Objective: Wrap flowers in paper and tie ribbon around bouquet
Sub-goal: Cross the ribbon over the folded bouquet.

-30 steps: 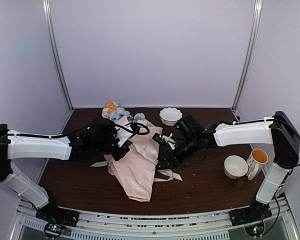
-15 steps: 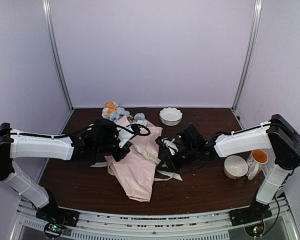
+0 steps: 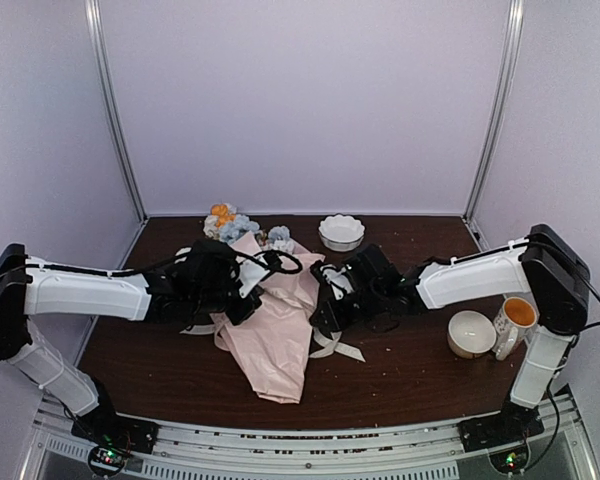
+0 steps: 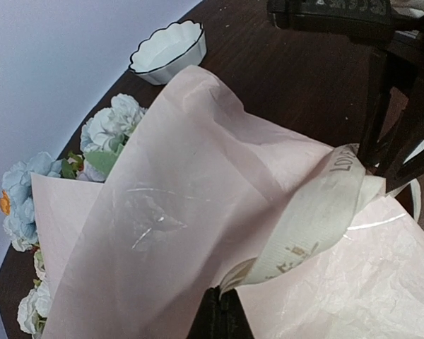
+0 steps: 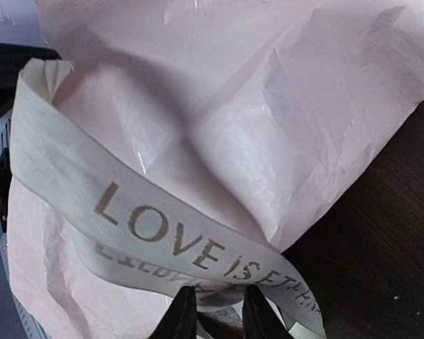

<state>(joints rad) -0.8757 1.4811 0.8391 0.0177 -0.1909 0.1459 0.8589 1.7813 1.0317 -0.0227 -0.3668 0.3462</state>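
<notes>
The bouquet lies on the dark table: pale pink paper (image 3: 272,335) wrapped round the flowers (image 3: 226,222), whose blue and white blooms poke out at the far end (image 4: 112,127). A cream ribbon (image 4: 318,219) printed "LOVE" loops across the paper (image 4: 177,212). My left gripper (image 4: 223,311) is shut on one end of the ribbon, at the paper's left side (image 3: 245,302). My right gripper (image 5: 219,314) is at the paper's right edge (image 3: 318,308), jaws a little apart, with a fold of ribbon (image 5: 162,233) lying between the tips. A loose ribbon tail (image 3: 336,348) trails on the table.
A white scalloped bowl (image 3: 341,232) stands at the back, right of the flowers. A white cup (image 3: 470,333) and a mug with an orange inside (image 3: 516,320) sit at the right by the right arm's base. White walls enclose the table.
My right arm has dipped and turned a little, keeping its gripper at the paper's right edge and the ribbon. The left gripper has kept its hold and place.
</notes>
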